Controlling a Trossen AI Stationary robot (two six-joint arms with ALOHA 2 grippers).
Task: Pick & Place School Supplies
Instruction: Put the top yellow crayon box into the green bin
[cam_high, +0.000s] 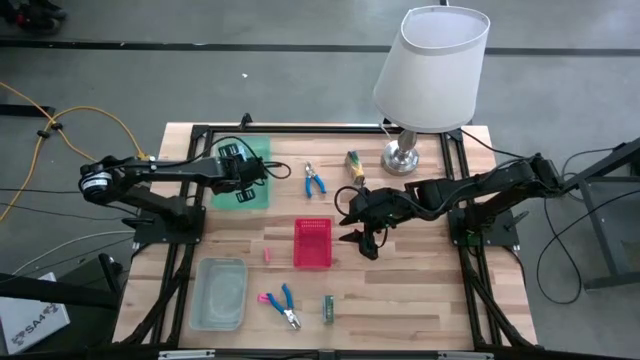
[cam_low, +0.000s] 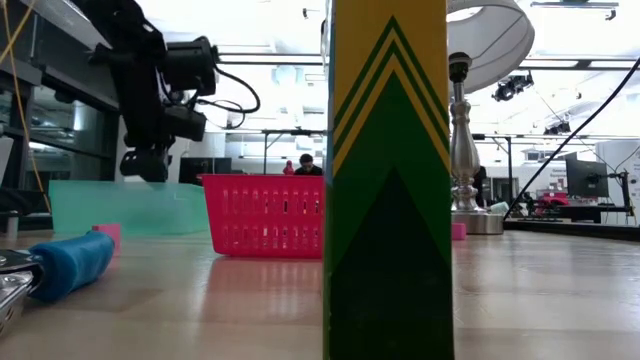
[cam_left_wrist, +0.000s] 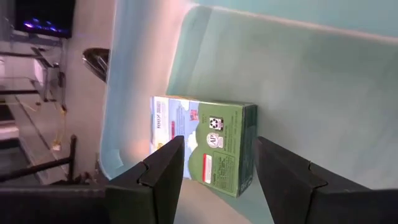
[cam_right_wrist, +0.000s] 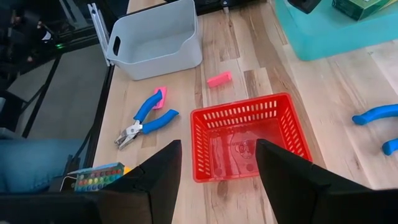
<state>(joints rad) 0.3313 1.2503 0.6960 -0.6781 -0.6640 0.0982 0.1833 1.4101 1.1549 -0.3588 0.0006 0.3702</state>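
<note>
Reaching from the left edge of the high view, the left arm stretches flat over the green tray (cam_high: 258, 190), left gripper (cam_high: 236, 163) fingers apart above a green box (cam_left_wrist: 211, 146) lying in the tray, not clamped. Right arm extends from the right, elbow bent, right gripper (cam_high: 361, 237) fingers apart, holding nothing, just right of the red basket (cam_high: 312, 244). Blue pliers (cam_high: 315, 180) upper centre; second pliers (cam_high: 281, 303) and small box (cam_high: 328, 309) lower centre.
</note>
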